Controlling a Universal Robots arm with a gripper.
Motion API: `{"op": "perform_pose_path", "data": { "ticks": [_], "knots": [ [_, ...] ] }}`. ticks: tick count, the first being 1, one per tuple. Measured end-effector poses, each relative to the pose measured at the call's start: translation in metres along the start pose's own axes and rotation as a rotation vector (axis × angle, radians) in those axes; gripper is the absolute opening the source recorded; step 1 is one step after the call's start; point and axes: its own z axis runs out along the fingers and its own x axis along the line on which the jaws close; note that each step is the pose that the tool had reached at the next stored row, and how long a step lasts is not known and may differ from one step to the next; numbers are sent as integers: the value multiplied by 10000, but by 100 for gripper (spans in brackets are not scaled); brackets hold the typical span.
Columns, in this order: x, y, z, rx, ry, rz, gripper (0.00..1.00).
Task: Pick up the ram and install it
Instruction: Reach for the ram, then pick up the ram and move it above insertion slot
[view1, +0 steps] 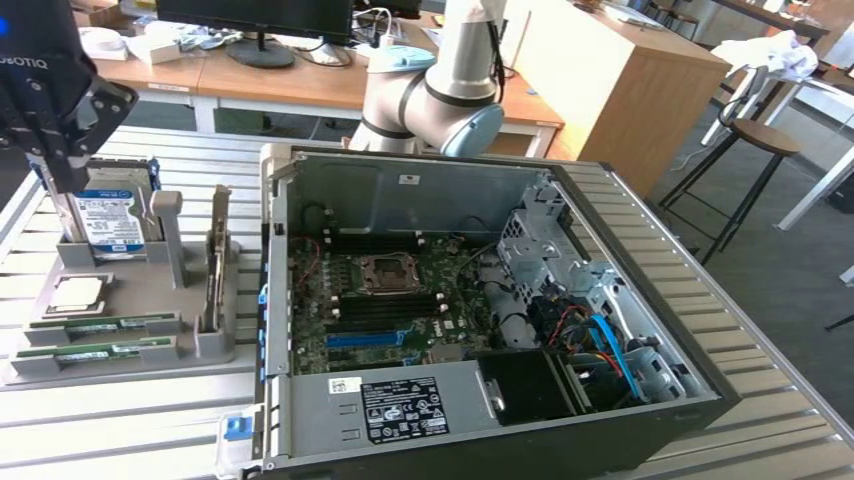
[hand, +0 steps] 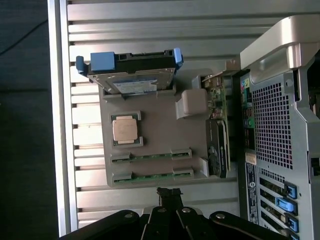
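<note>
Two ram sticks stand on edge in holders at the near end of a grey tray (view1: 127, 290): one thin green stick (view1: 100, 326) and a second (view1: 94, 352) beside it. In the wrist view they are the stick (hand: 150, 156) and the stick (hand: 150, 175). My gripper (view1: 56, 180) hangs above the tray's near end, well above the sticks. The gripper (hand: 168, 193) is shut with nothing in it. The open computer case (view1: 274, 200) lies to the exterior view's right of the tray, with the motherboard (view1: 387, 300) exposed.
The tray also holds a processor chip (view1: 78, 290) and an upright expansion card (view1: 218, 255). A long blue slot (view1: 367, 339) sits on the motherboard. The power supply (view1: 387, 405) and cables (view1: 601, 340) fill the case's near side. The slatted metal table's edge (hand: 62, 125) runs beside the tray.
</note>
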Motion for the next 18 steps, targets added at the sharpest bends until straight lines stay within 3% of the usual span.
{"op": "perform_pose_path", "data": {
  "ticks": [18],
  "knots": [
    [-2,-23,0,14,0,-52,10]
  ]
}}
